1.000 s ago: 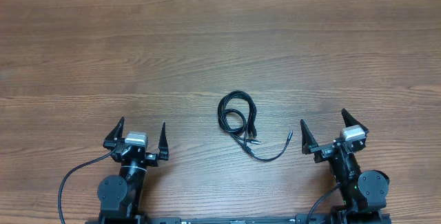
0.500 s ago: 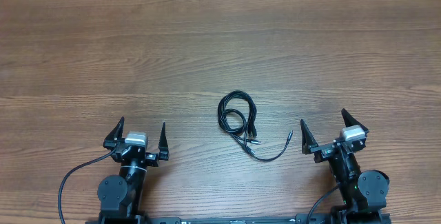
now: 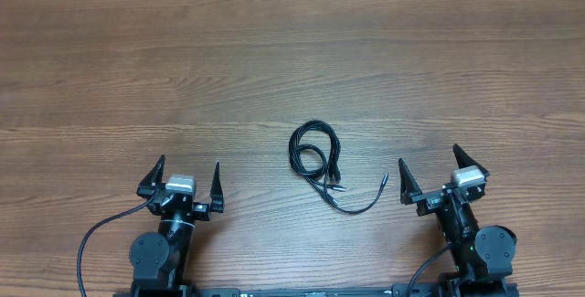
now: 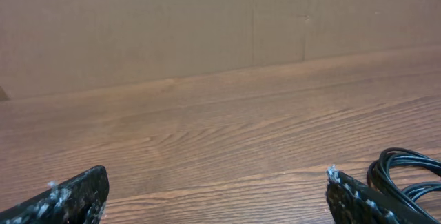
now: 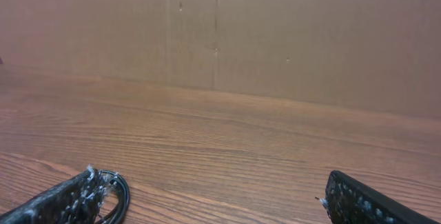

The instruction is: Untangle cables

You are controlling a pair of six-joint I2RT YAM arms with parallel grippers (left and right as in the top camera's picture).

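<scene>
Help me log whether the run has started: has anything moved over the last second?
Nothing visibly changed. The cables lie in the same tangle on the table, untouched. The left pincer and right pincer stay open, empty and apart from them.

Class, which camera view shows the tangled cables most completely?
Overhead: the cables appear whole, coil and loose ends. The left wrist view catches only part of the coil at its right edge; the right wrist view shows a sliver at lower left.
</scene>
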